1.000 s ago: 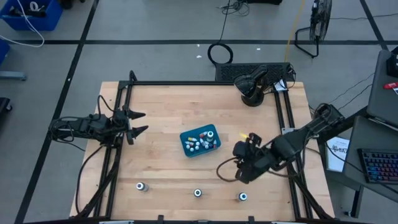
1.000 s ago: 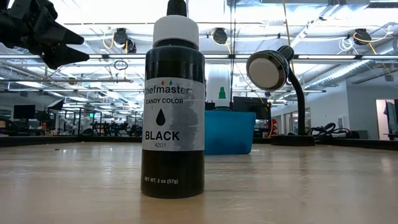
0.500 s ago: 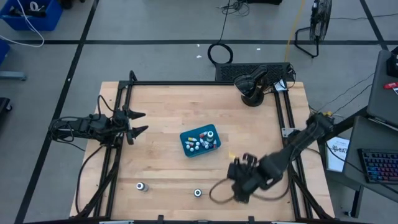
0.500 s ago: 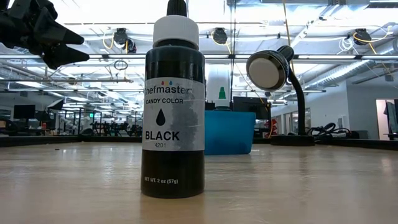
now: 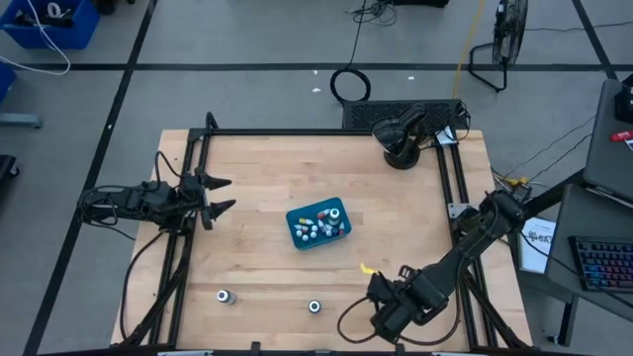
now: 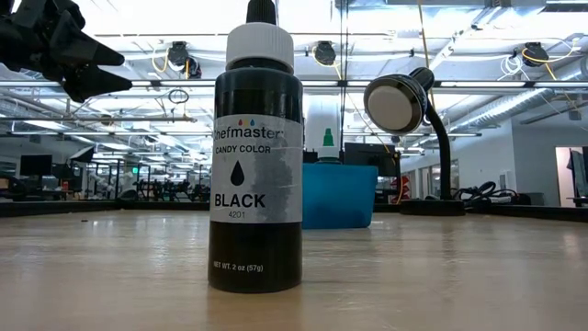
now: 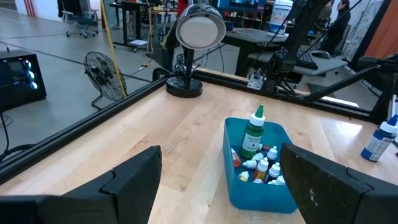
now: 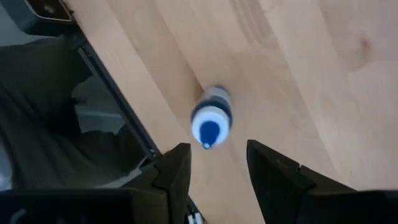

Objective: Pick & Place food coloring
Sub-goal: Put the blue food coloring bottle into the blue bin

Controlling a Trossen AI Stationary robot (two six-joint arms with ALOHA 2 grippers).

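From above, the bottle under the right arm is hidden by the arm itself; only the wrist views show it, a blue-capped bottle standing on the wood near the surface's black edge rail. The low view is partly blocked by a black bottle labelled BLACK, so the teal tray behind it is half covered.

At the nine o'clock edge of the surface, the left gripper waits with its fingers spread wide and empty; the tray with its small bottles sits near the middle, at about three o'clock from it. In the left wrist view, one green-topped bottle stands tall among the little ones in the tray.

Two bottles stand well apart along the six o'clock edge, the second near the centre. At about five o'clock, the right gripper points down over the blue-capped bottle, fingers parted on either side of it, not touching and holding nothing.

A black desk lamp stands at the one o'clock corner. Beyond lies grey floor with taped lines and a floor fan; the low view shows an open workshop with ceiling lights.
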